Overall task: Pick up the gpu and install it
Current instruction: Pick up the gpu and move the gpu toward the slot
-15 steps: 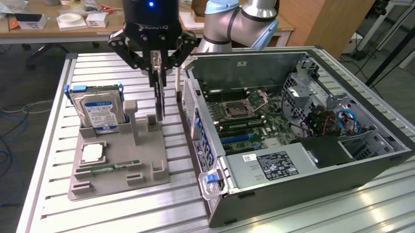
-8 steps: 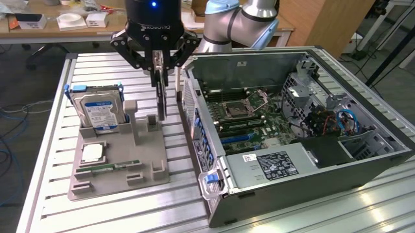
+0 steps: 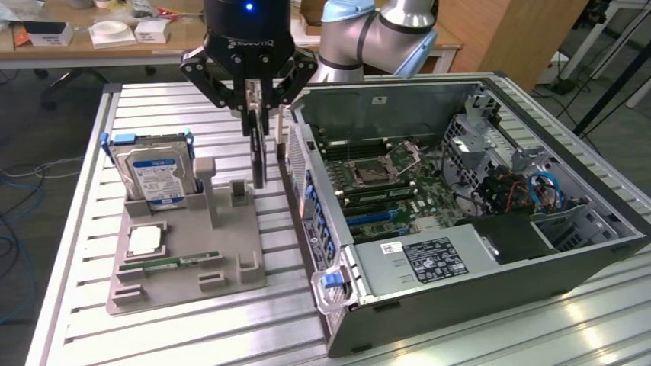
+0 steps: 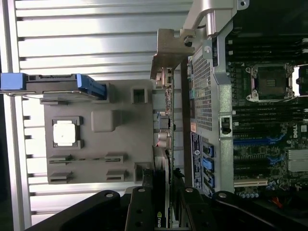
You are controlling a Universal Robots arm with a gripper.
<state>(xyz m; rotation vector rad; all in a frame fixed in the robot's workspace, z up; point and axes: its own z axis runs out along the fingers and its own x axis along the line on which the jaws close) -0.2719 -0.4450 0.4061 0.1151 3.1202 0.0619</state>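
gripper points straight down over the desk, toward its far edge. black body upright, blue light lit on the housing. outer linkages splay to both sides, fingers drawn in and clamped on the top edge of the gpu, which hangs vertical below them. arm comes in from beyond the desk's far edge: silver links, light-blue joint caps, bent at the joint behind the gripper.

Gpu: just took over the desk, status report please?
Gripper jaws shut on gpu. Gpu upright, between grey fixture and open computer case, not in a slot. Case wall close alongside.
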